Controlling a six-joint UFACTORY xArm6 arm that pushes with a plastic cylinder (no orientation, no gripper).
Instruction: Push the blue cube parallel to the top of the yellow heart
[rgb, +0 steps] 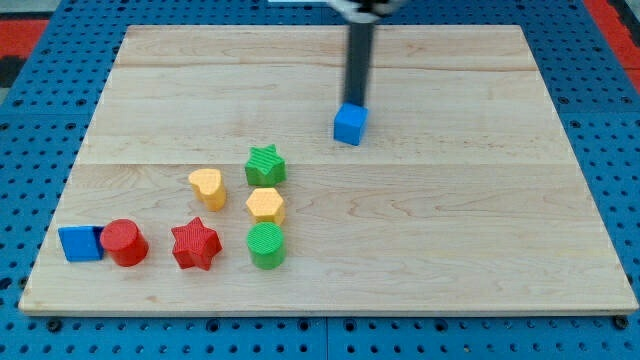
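Blue cube (350, 125) upright, well apart upper right of yellow heart (206, 186)

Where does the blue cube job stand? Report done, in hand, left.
Done: my tip has reached the blue cube, sitting against its top side. In hand: the cube is well to the view's right of the yellow heart and higher up the board. Left: push it toward the view's bottom until it is level with the heart's top.
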